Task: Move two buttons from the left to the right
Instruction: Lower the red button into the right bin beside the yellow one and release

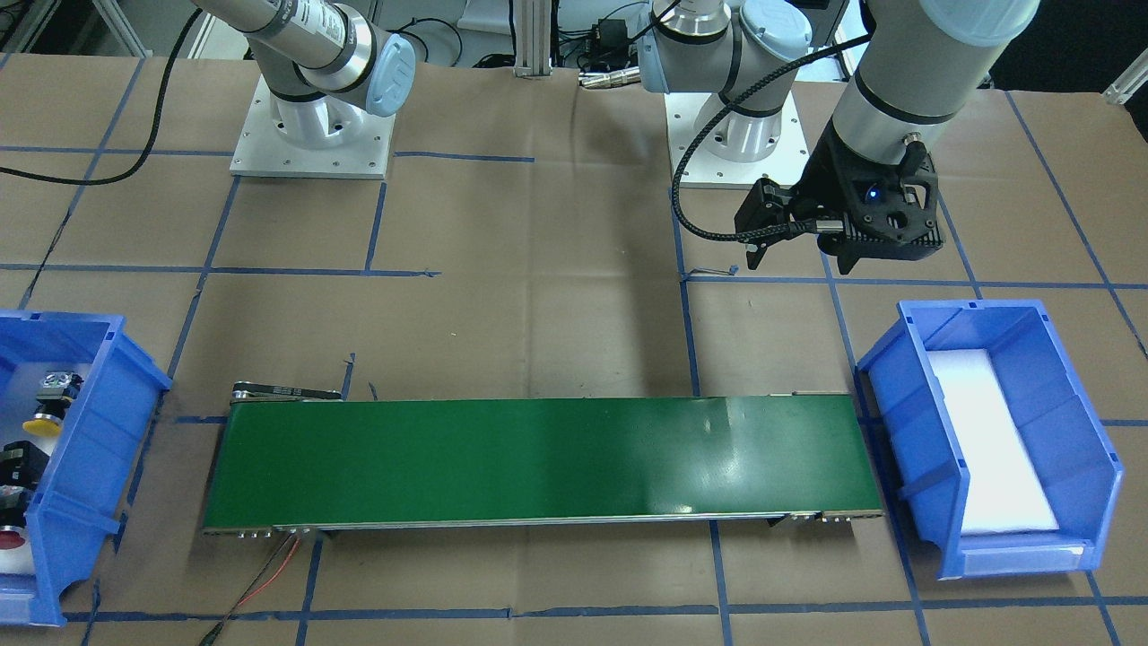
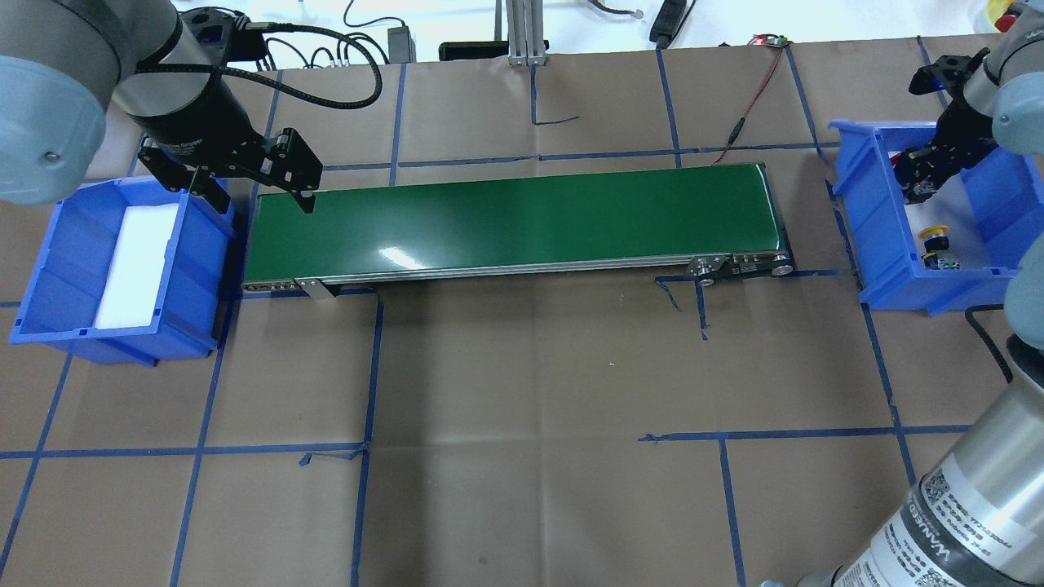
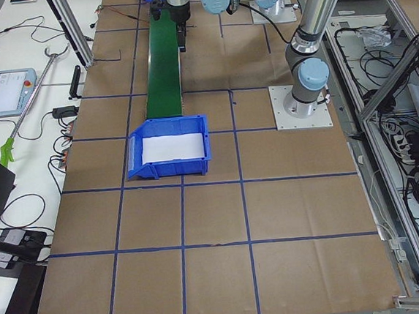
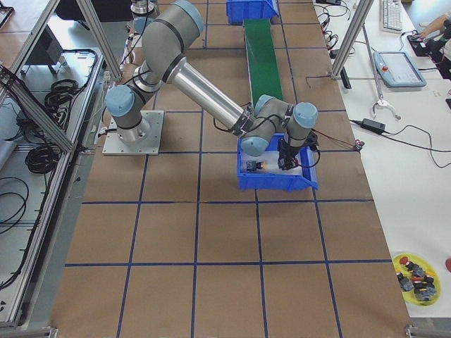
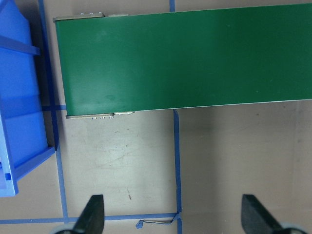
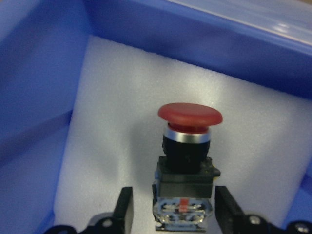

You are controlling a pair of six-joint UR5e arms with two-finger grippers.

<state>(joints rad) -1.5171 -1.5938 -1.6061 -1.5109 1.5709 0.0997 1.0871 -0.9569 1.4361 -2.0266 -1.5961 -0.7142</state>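
Right gripper (image 6: 174, 204) down in blue bin (image 2: 852, 212), fingers spread either side of red button (image 6: 187, 151), not clamped. Overhead: yellow button (image 2: 936, 236) on foam (image 6: 112, 122), 5 o'clock of that gripper. Left gripper (image 5: 173, 217) spread wide, empty, at belt's (image 5: 185, 58) 9 o'clock end.

Left pincer (image 5: 170, 214) spread wide, pointing down; right pincer (image 6: 174, 213) likewise spread.

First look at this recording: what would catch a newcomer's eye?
The long green conveyor belt spans mid-table. In the blue bin at the robot's right, the right gripper straddles a red button, a yellow button beside it. The left gripper hangs open near the opposite bin.
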